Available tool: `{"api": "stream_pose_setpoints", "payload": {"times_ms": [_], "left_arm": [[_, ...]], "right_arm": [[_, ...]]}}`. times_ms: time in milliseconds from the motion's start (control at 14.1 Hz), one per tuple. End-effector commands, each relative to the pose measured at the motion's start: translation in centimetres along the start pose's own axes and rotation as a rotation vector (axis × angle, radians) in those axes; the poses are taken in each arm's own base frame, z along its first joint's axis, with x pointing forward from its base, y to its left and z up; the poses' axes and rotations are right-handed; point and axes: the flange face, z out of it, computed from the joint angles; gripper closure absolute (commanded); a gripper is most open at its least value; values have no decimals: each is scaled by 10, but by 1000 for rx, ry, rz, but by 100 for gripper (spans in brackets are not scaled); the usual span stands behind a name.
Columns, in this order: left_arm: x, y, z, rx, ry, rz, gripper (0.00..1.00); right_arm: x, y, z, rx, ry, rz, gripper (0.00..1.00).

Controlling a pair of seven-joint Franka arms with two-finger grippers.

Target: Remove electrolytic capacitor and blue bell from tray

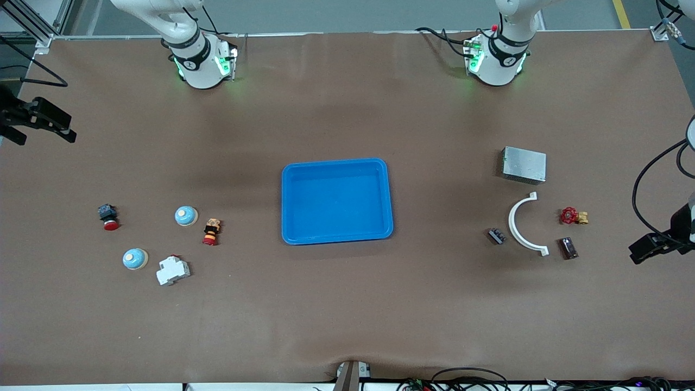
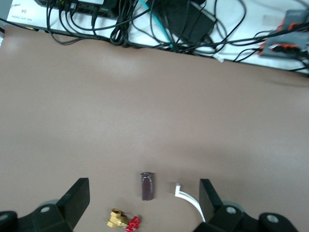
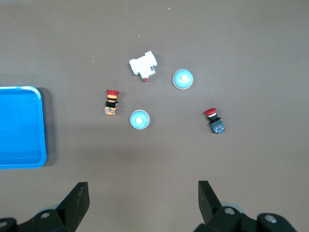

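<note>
- A brown table (image 1: pixel 347 304) carries a blue tray (image 1: pixel 336 201) at its middle, with small parts grouped toward each end.
- The left gripper (image 1: pixel 654 247) hangs with its jaws wide open and nothing in them, at the edge of the table at the left arm's end.
- The capacitor (image 1: pixel 568 248), a small dark brown cylinder, lies on its side near that end, well apart from the left gripper and toward the tray from it.
- In the left wrist view the capacitor (image 2: pixel 147 186) shows between the two open fingers (image 2: pixel 77 198), low on the table surface and touching neither.
- Beside the capacitor lie a red-handled brass valve (image 1: pixel 573 216), a white curved bracket (image 1: pixel 524 225), a small black part (image 1: pixel 496 235) and a grey metal box (image 1: pixel 524 164).
- The right gripper (image 1: pixel 46 122) hangs open and empty at the table's edge at the right arm's end.
- Two pale blue bells lie toward that end: one bell (image 1: pixel 185 215) closer to the tray, the other bell (image 1: pixel 134 258) nearer the front camera.
- Both bells lie well apart from the right gripper.
- Around the bells lie a white breaker (image 1: pixel 172 270), a red and orange push button (image 1: pixel 211 232) and a red-capped button (image 1: pixel 108 216).
</note>
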Motion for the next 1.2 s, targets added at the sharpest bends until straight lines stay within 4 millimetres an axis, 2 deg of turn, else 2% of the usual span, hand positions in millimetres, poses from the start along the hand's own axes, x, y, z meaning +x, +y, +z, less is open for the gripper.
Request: {"api": "stream_pose_setpoints", "payload": {"times_ms": [0, 212, 425, 567, 921, 1133], "left_arm": [[4, 8, -31, -26, -22, 14, 0], [-5, 24, -59, -51, -40, 26, 0], [-19, 27, -103, -109, -66, -10, 0], [-34, 21, -111, -90, -156, 14, 0], [-42, 35, -117, -85, -182, 36, 0], [-53, 44, -137, -73, -196, 48, 0]], "right_arm": [[-7, 0, -5, -16, 5, 22, 0], [-6, -1, -2, -10, 2, 87, 0], [-5, -2, -3, -4, 7, 88, 0], [-5, -2, -2, 0, 9, 91, 0], [-6, 1, -2, 42, 5, 99, 0], [-6, 2, 0, 38, 1, 97, 0]]}}
